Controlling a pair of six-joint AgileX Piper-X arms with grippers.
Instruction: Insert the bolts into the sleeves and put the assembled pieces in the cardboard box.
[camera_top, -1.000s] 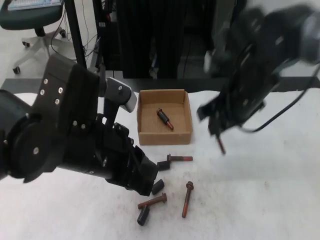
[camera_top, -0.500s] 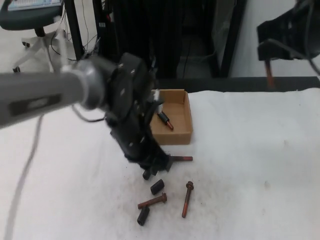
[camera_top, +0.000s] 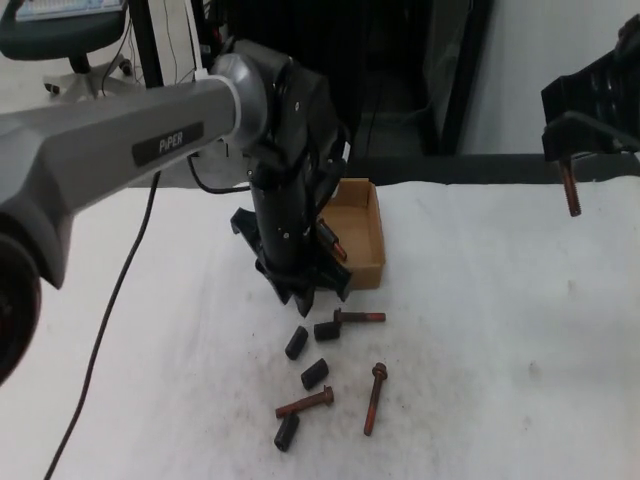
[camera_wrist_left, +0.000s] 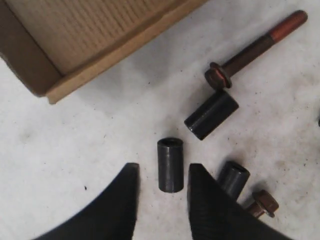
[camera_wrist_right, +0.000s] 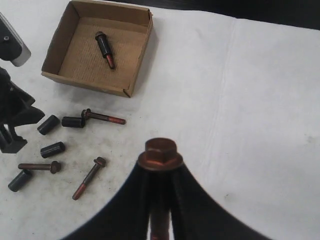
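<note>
We centre our open left tool (camera_wrist_left: 161, 172) over the sleeve (camera_top: 296, 342) at the cardboard box's (camera_top: 366, 270) 6 o'clock, while our right tool (camera_wrist_right: 160, 172) grips 1 bolt (camera_wrist_right: 160, 154).

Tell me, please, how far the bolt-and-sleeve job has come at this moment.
Done: one assembled piece lies in the cardboard box. In hand: the right pincer holds a bolt; the left pincer hovers open over a sleeve. Left: all four sleeves and three other bolts lie loose on the cloth.
</note>
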